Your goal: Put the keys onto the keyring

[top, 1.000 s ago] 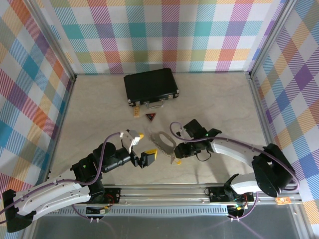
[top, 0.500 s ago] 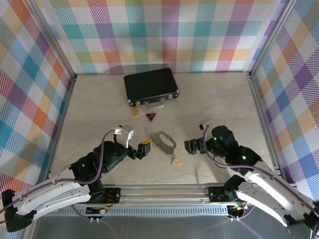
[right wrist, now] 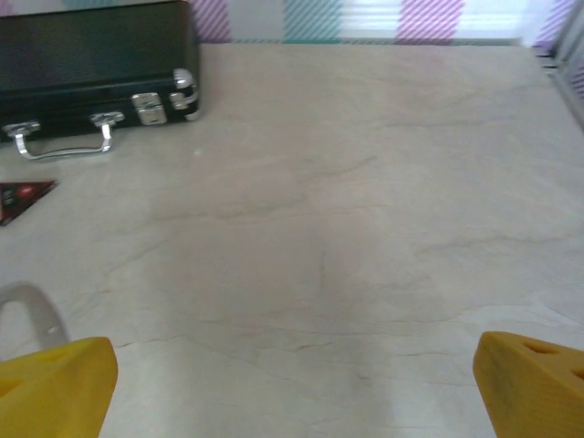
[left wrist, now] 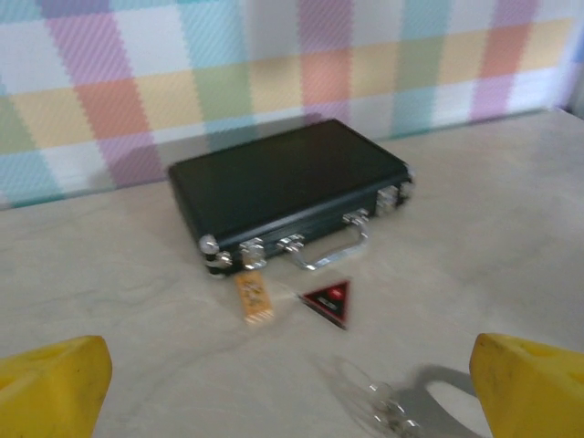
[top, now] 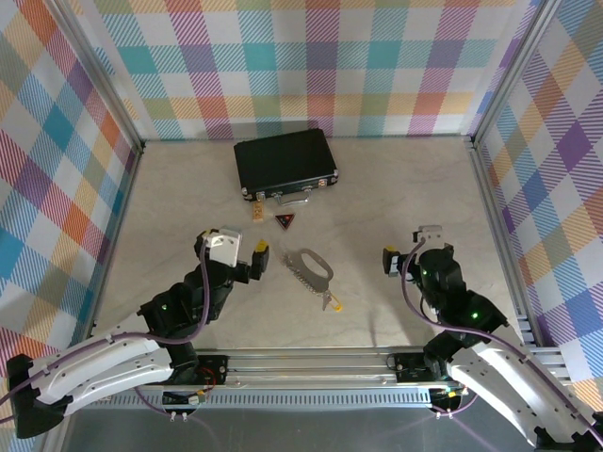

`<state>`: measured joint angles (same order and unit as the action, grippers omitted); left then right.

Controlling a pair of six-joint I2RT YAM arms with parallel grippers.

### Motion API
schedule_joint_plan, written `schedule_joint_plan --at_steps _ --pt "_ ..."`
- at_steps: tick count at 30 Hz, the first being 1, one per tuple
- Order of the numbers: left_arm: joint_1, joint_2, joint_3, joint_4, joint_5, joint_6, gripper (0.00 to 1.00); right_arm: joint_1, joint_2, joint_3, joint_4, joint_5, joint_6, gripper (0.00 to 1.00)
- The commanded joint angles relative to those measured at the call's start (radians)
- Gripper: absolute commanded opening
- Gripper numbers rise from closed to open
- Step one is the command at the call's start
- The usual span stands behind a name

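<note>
Left gripper (left wrist: 292, 392) is fully open, yellow fingertips at the wrist view's edges, nothing held. Right gripper (right wrist: 292, 388) is the same: wide open, empty. The key (top: 332, 302) lies on the table (top: 424, 188) between the two grippers, slightly nearer the bases, touching the keyring's near end; can't tell if it's threaded. The keyring (top: 309, 266) lies flat just right of the left gripper, well left of the right one. Farther out, ahead of the left gripper, are the triangular tag (left wrist: 329, 302), the tan tag (left wrist: 254, 297), then the black case (left wrist: 287, 182), handle facing the grippers.
</note>
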<state>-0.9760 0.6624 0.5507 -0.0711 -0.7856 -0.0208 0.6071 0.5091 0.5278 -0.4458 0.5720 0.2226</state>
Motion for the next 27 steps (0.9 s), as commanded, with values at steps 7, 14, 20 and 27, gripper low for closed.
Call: schedule_joint_plan --at_steps 7,14,20,27 --pt "0.13 -0.053 -0.101 0.125 -0.091 0.045 1.0 -0.069 -0.113 -0.167 0.285 0.25 -0.058 0.99" --pt "0.232 -0.014 -0.231 0.343 -0.11 0.062 1.0 -0.133 -0.157 -0.28 0.414 0.258 -0.111 0.99" --pt "0.298 0.069 -0.323 0.514 -0.117 0.073 1.0 -0.183 -0.137 -0.334 0.507 0.257 -0.144 0.99" --pt "0.385 0.129 -0.344 0.603 -0.065 0.125 1.0 -0.201 -0.11 -0.412 0.667 0.208 -0.261 0.99"
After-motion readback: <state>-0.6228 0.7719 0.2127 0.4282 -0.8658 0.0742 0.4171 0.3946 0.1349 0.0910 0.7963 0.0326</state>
